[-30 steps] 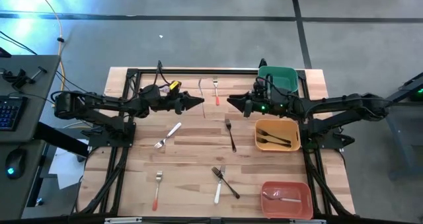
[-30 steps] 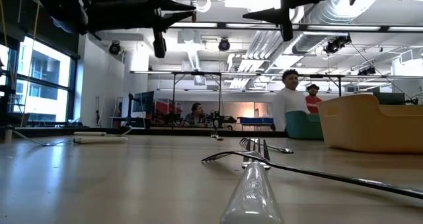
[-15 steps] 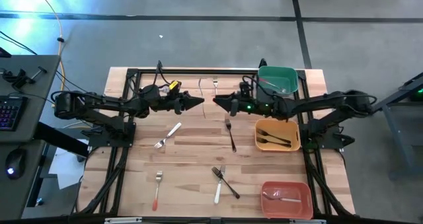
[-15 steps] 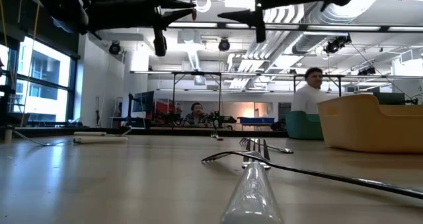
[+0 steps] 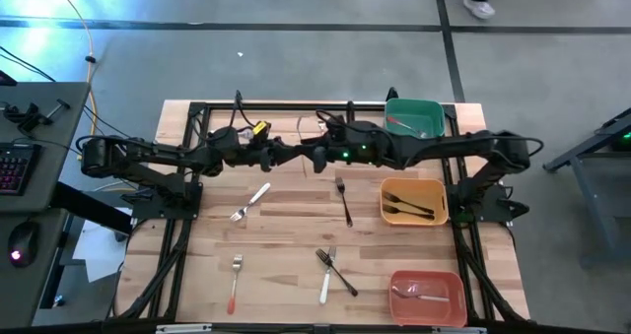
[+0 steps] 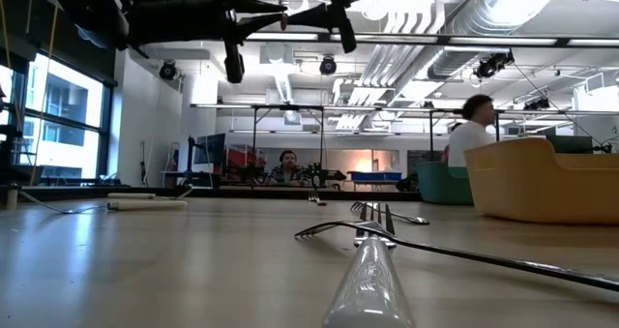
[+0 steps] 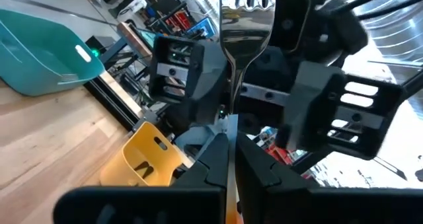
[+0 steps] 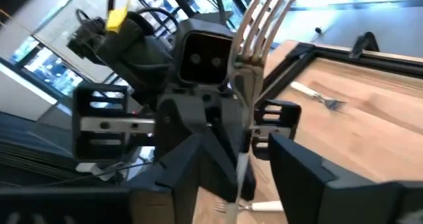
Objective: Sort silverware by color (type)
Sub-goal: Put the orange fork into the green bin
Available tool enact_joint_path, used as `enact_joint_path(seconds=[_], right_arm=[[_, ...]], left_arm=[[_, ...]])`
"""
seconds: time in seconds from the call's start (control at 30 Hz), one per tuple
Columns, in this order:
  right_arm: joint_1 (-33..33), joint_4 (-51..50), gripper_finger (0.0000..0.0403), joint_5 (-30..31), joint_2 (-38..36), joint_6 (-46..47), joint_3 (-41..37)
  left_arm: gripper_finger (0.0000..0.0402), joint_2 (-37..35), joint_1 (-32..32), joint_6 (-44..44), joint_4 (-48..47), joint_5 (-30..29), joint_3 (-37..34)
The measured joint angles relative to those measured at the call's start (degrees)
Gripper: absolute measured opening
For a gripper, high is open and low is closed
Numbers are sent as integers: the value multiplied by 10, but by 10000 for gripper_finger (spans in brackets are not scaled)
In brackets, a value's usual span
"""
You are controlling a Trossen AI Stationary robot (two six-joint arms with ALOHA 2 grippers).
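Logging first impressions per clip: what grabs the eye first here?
The two dark arms meeting tip to tip above the table's far middle: the left claw is shut on a shiny metal fork, the open right claw closing in around it. Beyond that, the yellow bin holding dark forks.

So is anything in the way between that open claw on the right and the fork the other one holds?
Nothing visible. The left gripper holds the fork upright above the table's far side, and the right gripper, open, faces it tip to tip. Only air shows between them.
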Motion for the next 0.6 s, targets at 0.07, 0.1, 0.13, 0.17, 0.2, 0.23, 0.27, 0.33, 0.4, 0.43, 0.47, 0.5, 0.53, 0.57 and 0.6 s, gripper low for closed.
enact_joint_path(seconds=[0.07,0.1,0.13,0.17,0.2,0.23,0.27,0.33,0.4,0.43,0.47,0.5,0.53,0.57,0.6], right_arm=[[-3,-14,137,0,7,0,13],[-4,-18,126,1,10,0,18],[-5,-19,113,1,12,0,19],[-7,-25,99,1,12,0,19],[-7,-26,84,0,12,1,19],[-7,-31,69,0,12,1,19],[-8,-35,52,0,12,0,19],[-7,-39,18,-1,12,-5,19],[-7,-37,7,-2,12,-12,19],[-7,-37,9,-2,12,-13,19],[-8,-39,12,-3,12,-13,19],[-8,-40,12,-3,12,-13,19],[-8,-39,11,-4,12,-14,19],[-8,-38,7,-4,12,-14,19],[-8,-37,4,-5,12,-14,19]], left_arm=[[1,0,-4,2,0,0,0],[1,0,-5,2,-1,0,0],[1,0,-5,2,-1,1,0],[1,0,-7,2,-2,0,0],[1,0,-8,2,-4,0,0],[1,0,-8,2,-6,-1,0],[1,0,-8,2,-8,-1,0],[1,0,-8,2,-12,0,0],[1,0,-8,4,-12,-1,0],[1,0,-7,4,-12,-2,0],[1,0,-7,3,-14,-2,0],[1,0,-8,2,-15,-2,0],[4,0,-8,1,-15,-1,0],[8,0,-8,0,-15,-1,0],[13,0,-8,0,-15,-2,0]])
